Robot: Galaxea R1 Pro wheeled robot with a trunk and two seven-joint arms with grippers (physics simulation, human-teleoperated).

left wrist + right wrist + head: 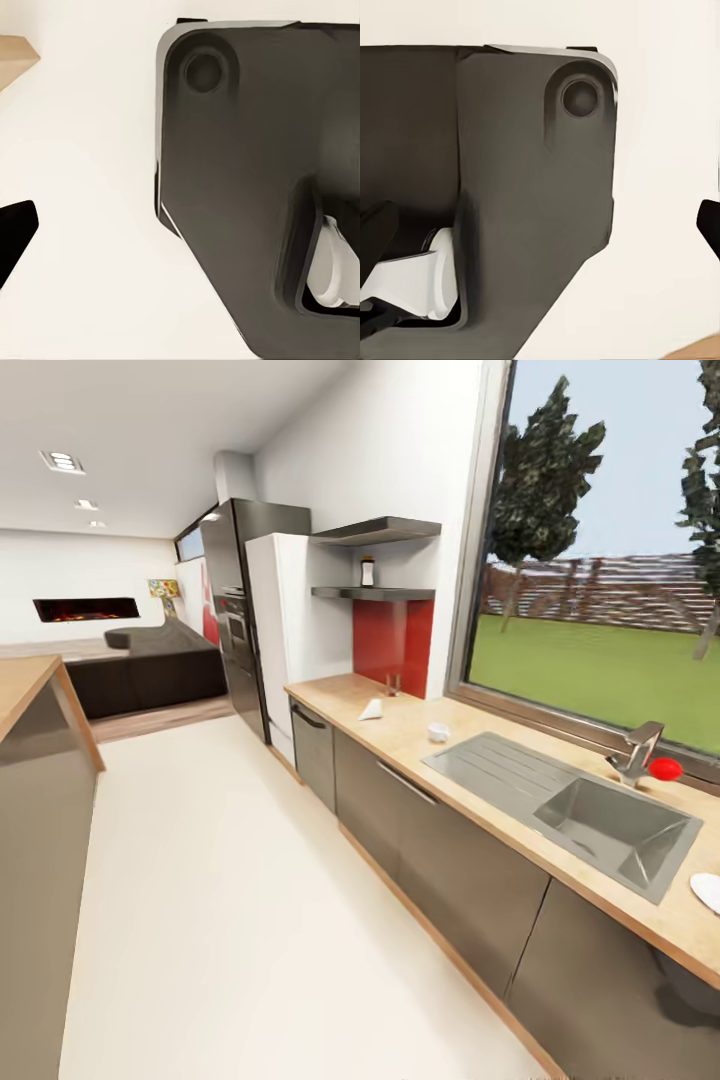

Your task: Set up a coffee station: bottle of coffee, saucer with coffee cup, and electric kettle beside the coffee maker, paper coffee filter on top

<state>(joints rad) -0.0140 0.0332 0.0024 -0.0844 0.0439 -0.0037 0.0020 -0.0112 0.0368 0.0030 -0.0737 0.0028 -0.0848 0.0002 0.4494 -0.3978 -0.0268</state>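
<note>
Two dark shelves hang upper centre; the kitchen shelf (372, 593) (the lower) carries the bottle of coffee (367, 571). On the kitchen countertop (470, 792), centre frame, lie the paper coffee filter (371, 709) and coffee cup (438, 732); the saucer (707, 891) sits at right edge. Gripper states cannot be told.

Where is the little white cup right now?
In the head view, the tiny white coffee cup sits on the light-wood kitchen countertop, between the folded white paper filter and the inset grey sink.
</note>
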